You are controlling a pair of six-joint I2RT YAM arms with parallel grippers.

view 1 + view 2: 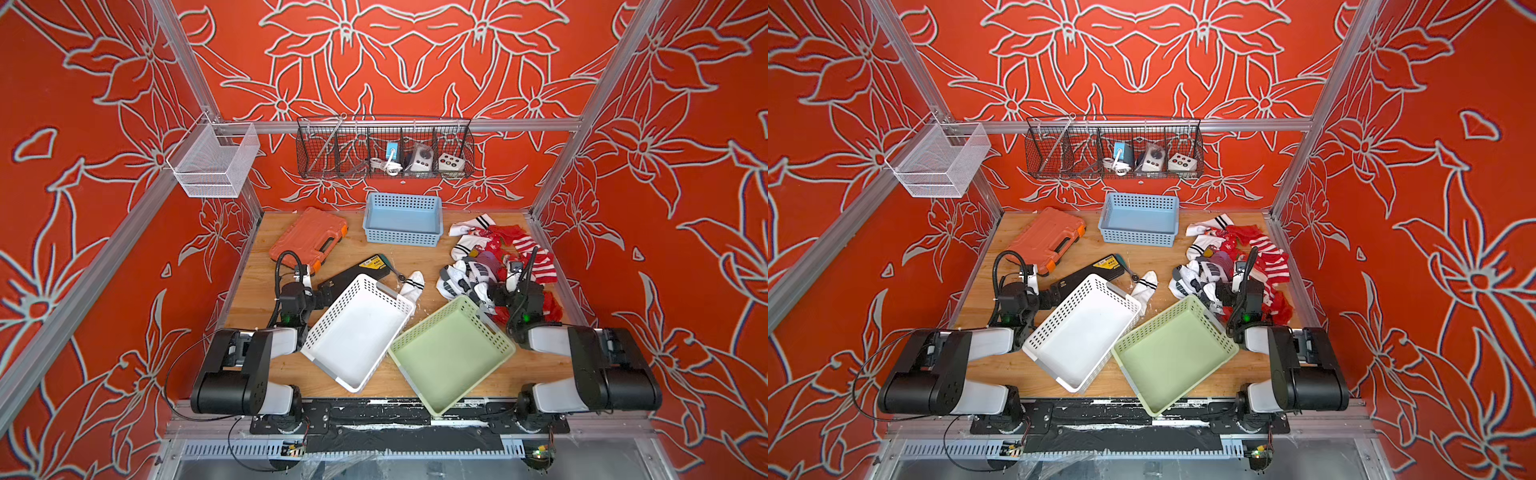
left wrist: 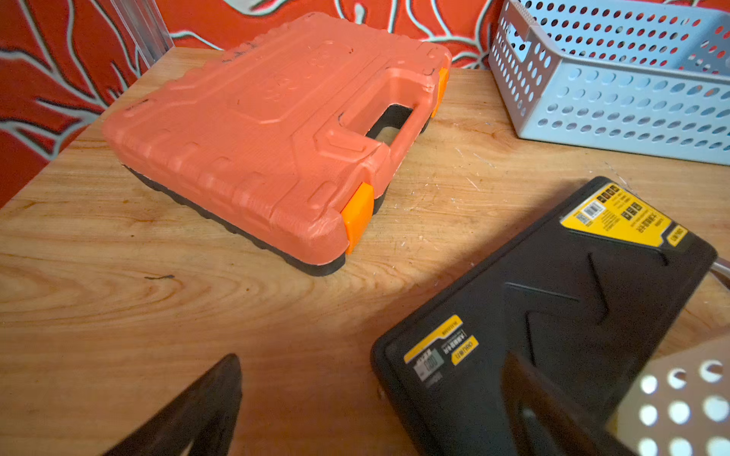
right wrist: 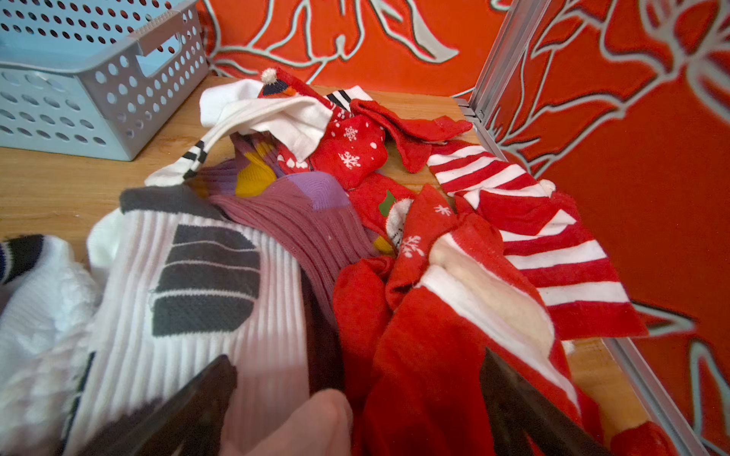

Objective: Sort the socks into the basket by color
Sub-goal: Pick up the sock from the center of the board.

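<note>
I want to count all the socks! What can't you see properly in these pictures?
- Sock pile: in both top views the right arm covers part; lower socks lie buried under others.
- Black case: the white basket covers part in both top views; label print too small.
- Wire rack contents: too small to name in top views.

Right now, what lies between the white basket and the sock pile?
One black-striped white sock, at the white basket's far corner; then bare wood. Both top views show it.
</note>
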